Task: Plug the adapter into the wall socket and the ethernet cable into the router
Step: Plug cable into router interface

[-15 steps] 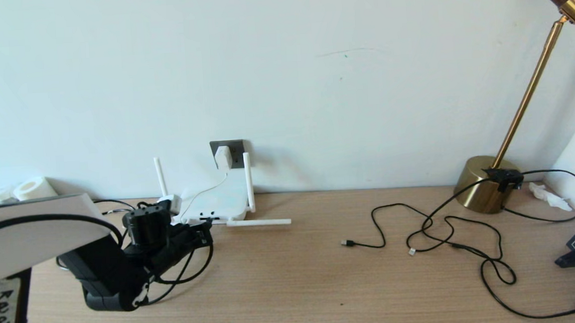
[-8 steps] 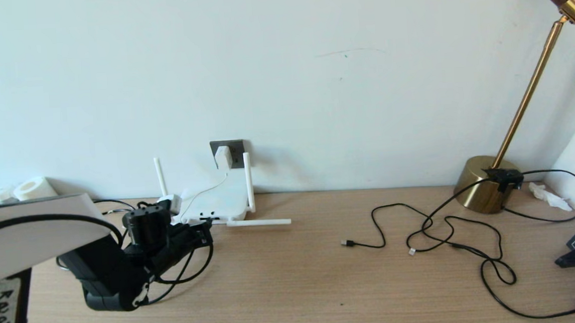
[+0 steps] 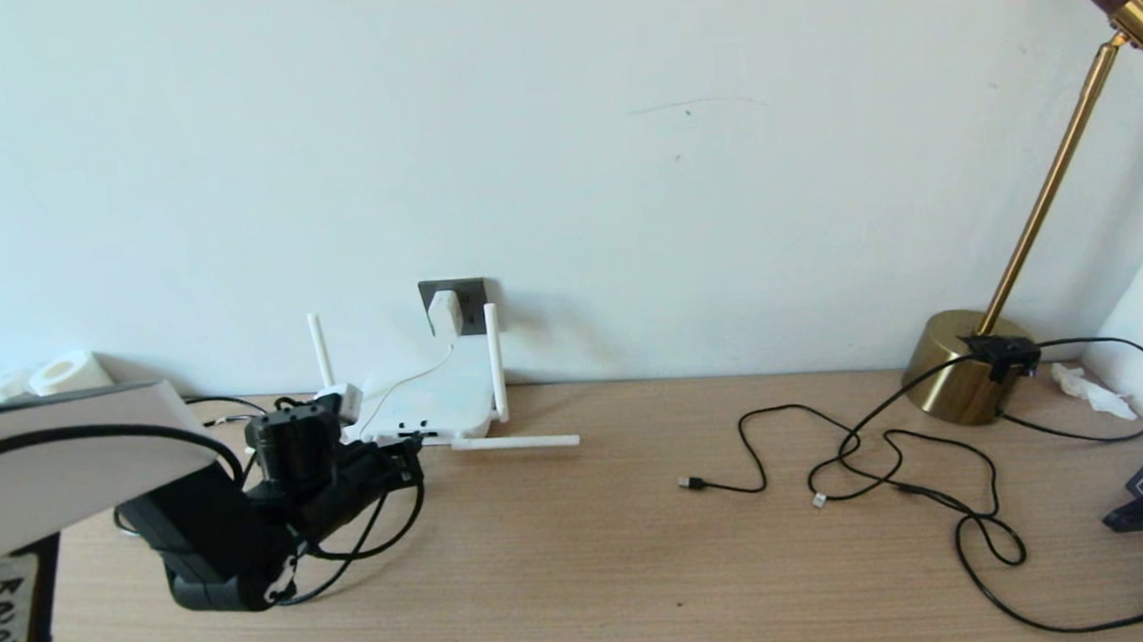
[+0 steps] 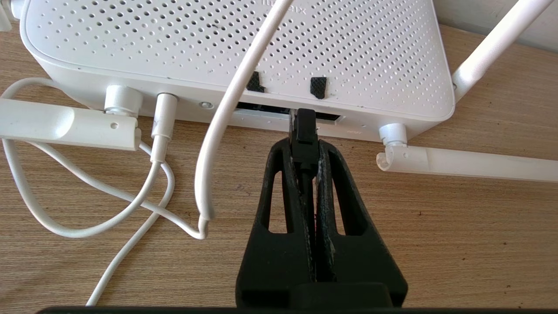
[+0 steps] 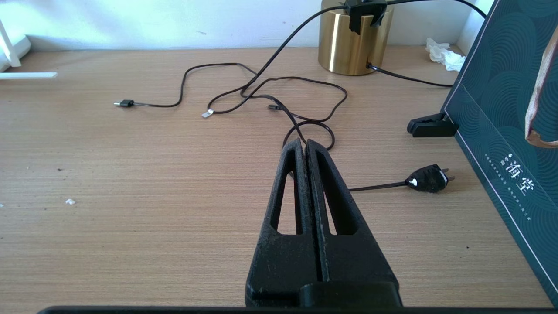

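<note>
Alignment between plug and port is what the coming push turns on. The left claw (image 4: 304,146) is clenched on the black boot of the ethernet cable (image 4: 304,131), whose tip sits right at the mouth of the dark port slot (image 4: 279,111) in the near edge of the router (image 4: 235,48). The plug's long axis runs straight out from between the claw's fingers toward that edge, roughly square to it, so the task's thing lies directly ahead of the claw with the port just beyond its tip. Whether the clip has gone fully home cannot be told; the boot looks only partly entered, so a short straight push along that same axis seems to be what is left.

The router lies near the back edge of the worktop (image 3: 645,555), toward its left end, against the wall. The adapter (image 3: 443,313) is already seated in the wall socket (image 3: 466,293) above it, with its thin white cord (image 4: 226,109) draped across the router just beside the claw. That cord could snag on any sideways drift.

The right claw (image 5: 305,148) is clenched on nothing, parked over the right part of the worktop, well apart from the router; the left arm is clearly the nearer one.
</note>
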### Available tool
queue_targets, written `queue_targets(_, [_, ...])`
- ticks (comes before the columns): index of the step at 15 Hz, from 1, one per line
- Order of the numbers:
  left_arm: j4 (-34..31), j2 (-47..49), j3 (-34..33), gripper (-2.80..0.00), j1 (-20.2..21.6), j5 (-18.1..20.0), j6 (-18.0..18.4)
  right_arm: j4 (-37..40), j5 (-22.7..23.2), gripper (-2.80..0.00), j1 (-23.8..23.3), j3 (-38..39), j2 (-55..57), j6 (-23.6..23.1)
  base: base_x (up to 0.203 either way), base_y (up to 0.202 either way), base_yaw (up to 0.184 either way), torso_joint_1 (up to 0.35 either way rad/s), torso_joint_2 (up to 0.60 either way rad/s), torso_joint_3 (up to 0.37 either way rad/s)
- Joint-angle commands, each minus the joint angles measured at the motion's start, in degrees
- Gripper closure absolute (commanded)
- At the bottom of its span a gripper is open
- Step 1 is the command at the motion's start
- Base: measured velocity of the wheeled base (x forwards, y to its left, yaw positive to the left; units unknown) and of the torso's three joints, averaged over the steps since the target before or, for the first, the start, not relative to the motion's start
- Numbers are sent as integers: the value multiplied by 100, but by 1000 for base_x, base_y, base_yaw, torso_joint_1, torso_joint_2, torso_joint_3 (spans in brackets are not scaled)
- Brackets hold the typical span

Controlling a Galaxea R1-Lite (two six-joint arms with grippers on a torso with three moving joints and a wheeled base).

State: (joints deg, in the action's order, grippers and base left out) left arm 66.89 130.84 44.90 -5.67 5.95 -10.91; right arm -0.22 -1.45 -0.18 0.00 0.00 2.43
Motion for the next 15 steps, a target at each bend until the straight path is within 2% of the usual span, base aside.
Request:
queue_targets(1, [17,-24,42,0,4,-6,-8,-4,-4,0,1,0,0,4,0,0,0,0,0,0])
queue_targets(15, [17,55,63,0,31,3,-8,-4,-4,0,1,0,8,4,0,0,0,0,0,0])
